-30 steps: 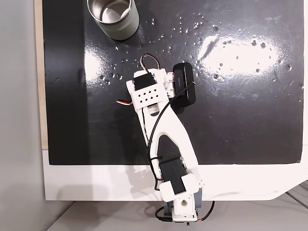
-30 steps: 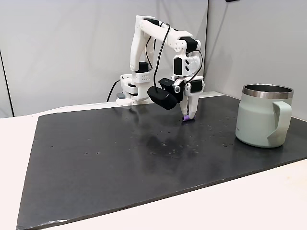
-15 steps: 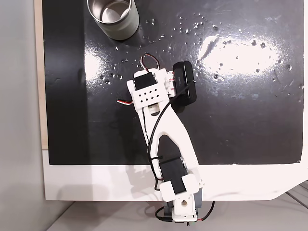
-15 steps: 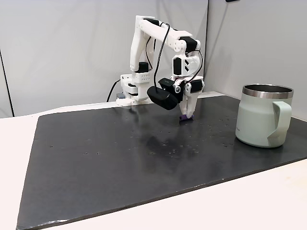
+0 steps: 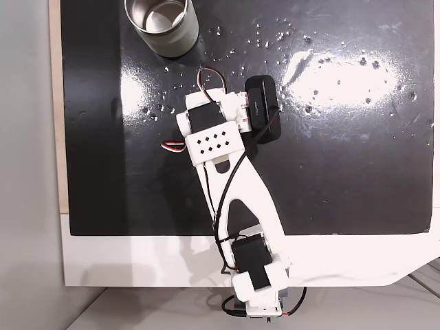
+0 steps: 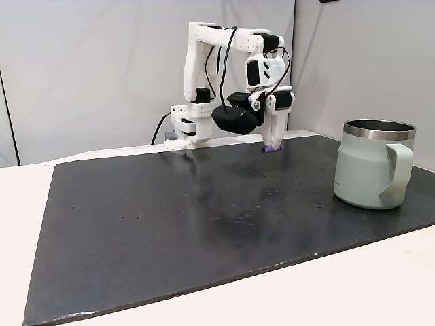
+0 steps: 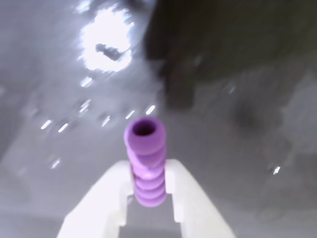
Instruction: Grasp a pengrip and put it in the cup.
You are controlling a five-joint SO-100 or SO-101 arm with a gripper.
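Now my gripper (image 7: pixel 147 191) is clamped on the pengrip (image 7: pixel 145 161), a small purple ribbed tube pinched between the two white fingers (image 7: pixel 106 198), its open end pointing out ahead in the wrist view. Compared with a second ago, the arm has lifted: in a fixed view from the side the pengrip (image 6: pixel 271 147) was down at the black mat (image 6: pixel 170 224) and now hangs clear above it, under the raised gripper (image 6: pixel 272 139). In a fixed view from above, the white arm (image 5: pixel 227 172) has not yet turned toward the cup (image 5: pixel 162 24). I take this to mean the grasp has held and the carry to the cup is starting.

The cup (image 6: pixel 372 163) stands upright on the mat at the right of the side view, well apart from the gripper, with a shiny steel inside, a pale grey-green wall and a handle facing the camera. From above it sits at the top edge of the mat, up and left of the arm's head.

Around it, the mat is glossy and speckled with bright glints. A black camera housing (image 5: pixel 262 118) rides beside the gripper. Nothing stands on the mat between gripper and cup; the rim itself is what I judge I must clear.
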